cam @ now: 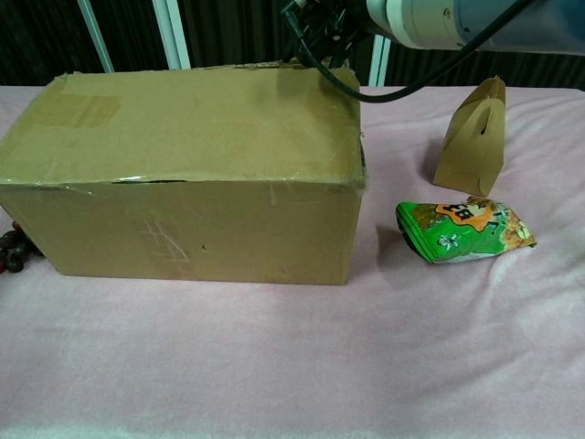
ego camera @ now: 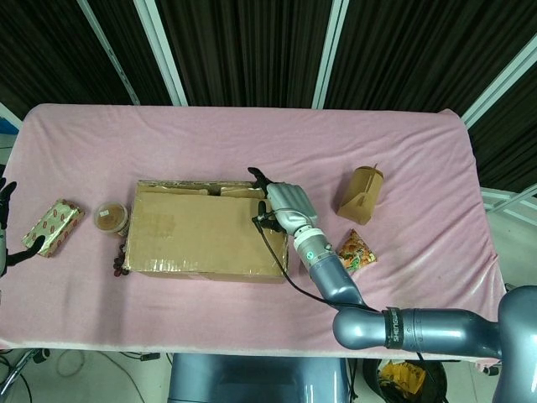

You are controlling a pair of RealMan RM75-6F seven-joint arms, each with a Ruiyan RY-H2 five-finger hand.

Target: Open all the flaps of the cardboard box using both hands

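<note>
Worktop point(ego camera: 252, 134): covered edge to edge in pink cloth.

Cardboard box point(ego camera: 201, 231): lay left of centre, nearer the front edge than the back, long side running left to right. Its top flaps lay flat and closed, with a narrow gap at the back seam.

My right hand point(ego camera: 284, 204): rested over the box's right back corner, fingertips point(ego camera: 256, 175) reaching to the back seam. I cannot tell whether it gripped a flap or held nothing.

My left hand point(ego camera: 7, 201): hovered off the left edge, fingers apart, holding nothing.

Brown paper carton point(ego camera: 362, 194): stood upright toward the right edge, apart from the box.

Patterned packet point(ego camera: 52, 227): lay near the left edge.

Green snack bag point(cam: 464, 230): lay right of the box, in front of the carton.

Round cup point(ego camera: 111, 217): stood just left of the box.
</note>
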